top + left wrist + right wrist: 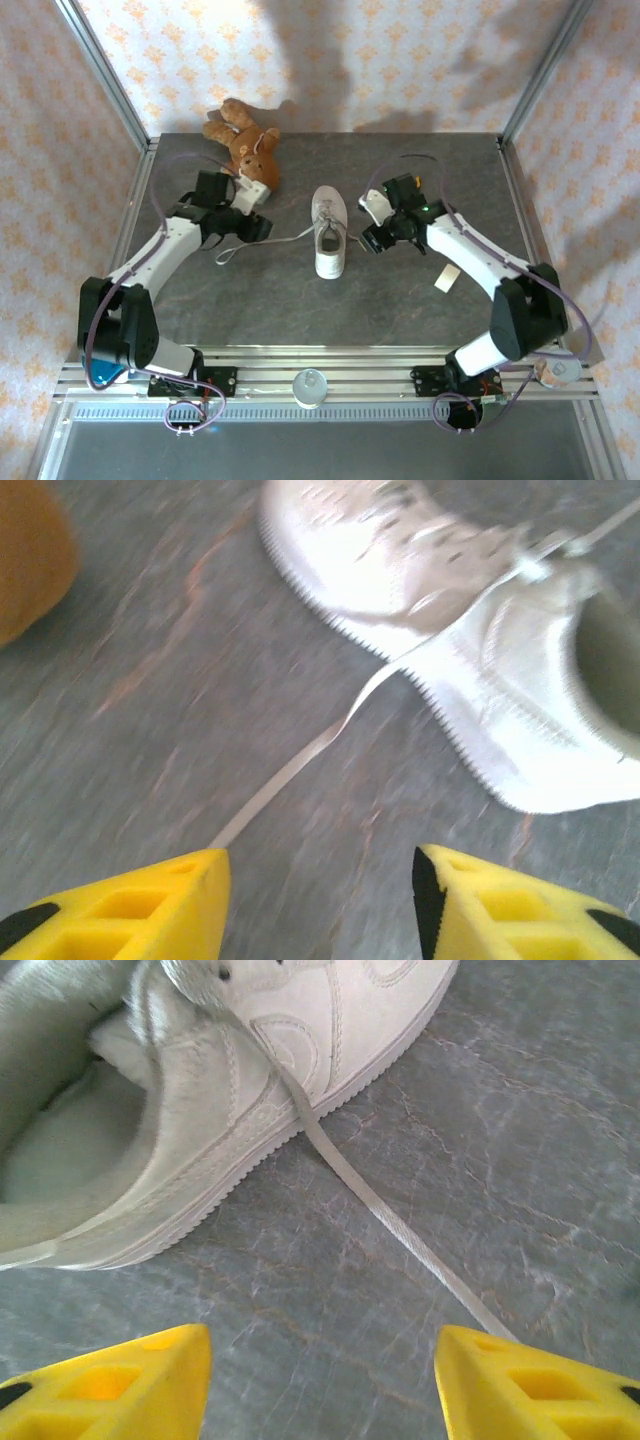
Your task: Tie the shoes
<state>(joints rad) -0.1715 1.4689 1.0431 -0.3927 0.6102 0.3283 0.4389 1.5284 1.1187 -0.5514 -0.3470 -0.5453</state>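
One white sneaker (331,232) lies on the tabletop (300,310). Two loose laces run out from it: one left lace (300,765) and one right lace (400,1230). One brown teddy bear (243,140) sits beyond the sneaker to its left, and one small pale block (446,279) lies to its right. Two tools flank the sneaker, the left tool (320,900) and the right tool (322,1380), each with two yellow fingers (130,910).

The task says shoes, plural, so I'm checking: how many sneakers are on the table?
1. The white sneaker lies between the left arm and the right arm, right of the teddy bear. A second hidden under an arm seems unlikely.
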